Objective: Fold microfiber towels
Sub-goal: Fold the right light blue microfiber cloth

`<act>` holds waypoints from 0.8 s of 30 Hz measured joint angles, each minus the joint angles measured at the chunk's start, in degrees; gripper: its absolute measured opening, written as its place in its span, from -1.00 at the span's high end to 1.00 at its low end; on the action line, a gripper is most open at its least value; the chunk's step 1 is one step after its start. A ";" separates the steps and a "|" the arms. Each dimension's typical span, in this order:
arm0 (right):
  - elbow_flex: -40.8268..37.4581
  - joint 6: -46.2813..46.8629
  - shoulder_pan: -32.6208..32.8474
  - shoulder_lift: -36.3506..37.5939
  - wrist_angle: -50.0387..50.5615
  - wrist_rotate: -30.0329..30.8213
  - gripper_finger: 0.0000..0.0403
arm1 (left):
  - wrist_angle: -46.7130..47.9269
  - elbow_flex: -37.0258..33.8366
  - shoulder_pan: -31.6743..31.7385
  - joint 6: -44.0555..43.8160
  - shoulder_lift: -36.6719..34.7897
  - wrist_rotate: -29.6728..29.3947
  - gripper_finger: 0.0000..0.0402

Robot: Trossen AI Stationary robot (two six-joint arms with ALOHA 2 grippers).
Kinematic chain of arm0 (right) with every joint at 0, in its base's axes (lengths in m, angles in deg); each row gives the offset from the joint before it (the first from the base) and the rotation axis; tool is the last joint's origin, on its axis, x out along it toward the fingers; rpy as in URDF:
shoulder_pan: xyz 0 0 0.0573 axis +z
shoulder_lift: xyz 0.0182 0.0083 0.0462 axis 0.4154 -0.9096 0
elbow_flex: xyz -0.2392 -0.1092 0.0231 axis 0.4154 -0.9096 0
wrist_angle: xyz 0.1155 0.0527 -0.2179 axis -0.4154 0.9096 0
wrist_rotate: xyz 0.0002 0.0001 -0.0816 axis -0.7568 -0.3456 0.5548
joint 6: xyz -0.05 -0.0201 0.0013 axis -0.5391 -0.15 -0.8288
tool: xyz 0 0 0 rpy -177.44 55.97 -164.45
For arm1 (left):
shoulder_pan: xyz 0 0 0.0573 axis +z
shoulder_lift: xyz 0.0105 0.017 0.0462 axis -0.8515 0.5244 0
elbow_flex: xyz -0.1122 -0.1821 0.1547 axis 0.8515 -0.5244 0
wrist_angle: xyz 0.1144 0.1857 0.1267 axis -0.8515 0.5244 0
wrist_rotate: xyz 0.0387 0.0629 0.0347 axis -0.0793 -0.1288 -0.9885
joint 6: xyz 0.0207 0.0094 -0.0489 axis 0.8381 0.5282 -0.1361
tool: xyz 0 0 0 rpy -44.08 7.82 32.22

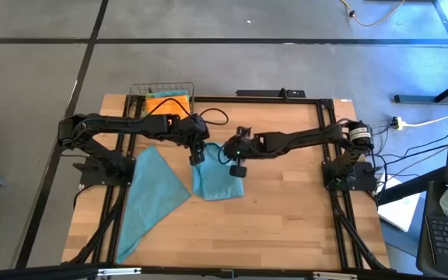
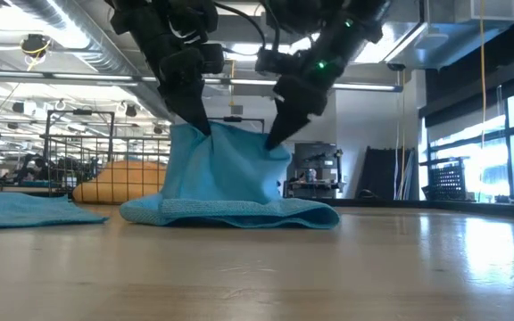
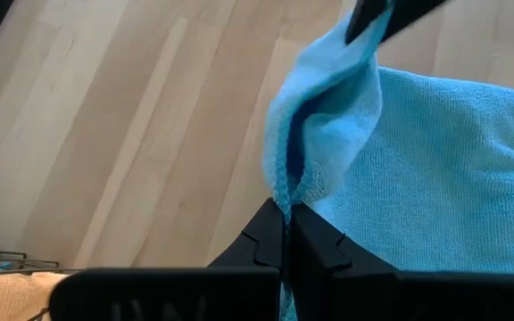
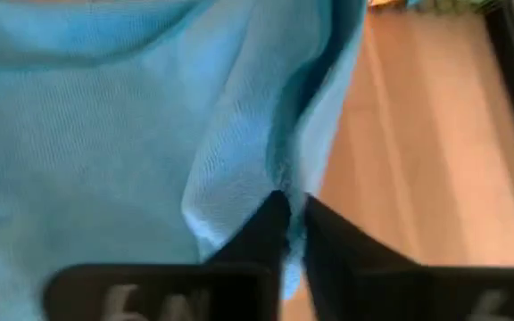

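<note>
A light blue microfiber towel (image 2: 226, 174) stands partly raised at the table's middle, with its lower part (image 2: 230, 212) bunched on the wood. My left gripper (image 2: 205, 127) is shut on its upper edge at the left. My right gripper (image 2: 270, 140) is shut on the same edge at the right. A second light blue towel (image 1: 152, 194) lies flat on the table to the left, touched by neither gripper. An orange towel (image 1: 166, 103) lies in a wire basket (image 1: 162, 87) at the far edge. My left gripper pinches the towel's raised edge (image 3: 283, 189) between its two fingers, coming slanting down from the far left. The cloth folds into a narrow pleat at the fingertips. It hangs below the fingers and its lower part rests on the table. My right gripper pinches the towel's upper edge (image 4: 270, 178) between its two fingers, slanting down from the right. The cloth gathers into a fold at the fingertips; one layer or several, I cannot tell. The top edge sags a little between the two grippers.
The wire basket stands at the far edge behind the left arm. Bare wood lies toward the near edge (image 1: 271, 233) and to the right. Black frame rails (image 1: 341, 210) run along both sides of the table.
</note>
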 joint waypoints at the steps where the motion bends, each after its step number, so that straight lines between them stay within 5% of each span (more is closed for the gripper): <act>1: 0.96 -0.99 -0.36 0.00 1.03 -0.18 0.91 | 0.00 0.00 0.00 0.06 0.00 -0.01 1.00; 10: 4.51 -9.03 -6.09 0.02 1.11 4.19 0.96 | 0.02 0.00 0.00 0.12 0.00 -1.98 1.00; 20: 2.33 -8.93 -9.55 0.00 5.64 -1.73 0.97 | -0.61 0.02 -0.02 1.57 0.00 -7.73 1.00; 24: 2.31 -8.84 -8.72 0.19 6.63 -2.62 0.96 | -0.25 0.02 -0.28 -0.56 0.00 -5.74 1.00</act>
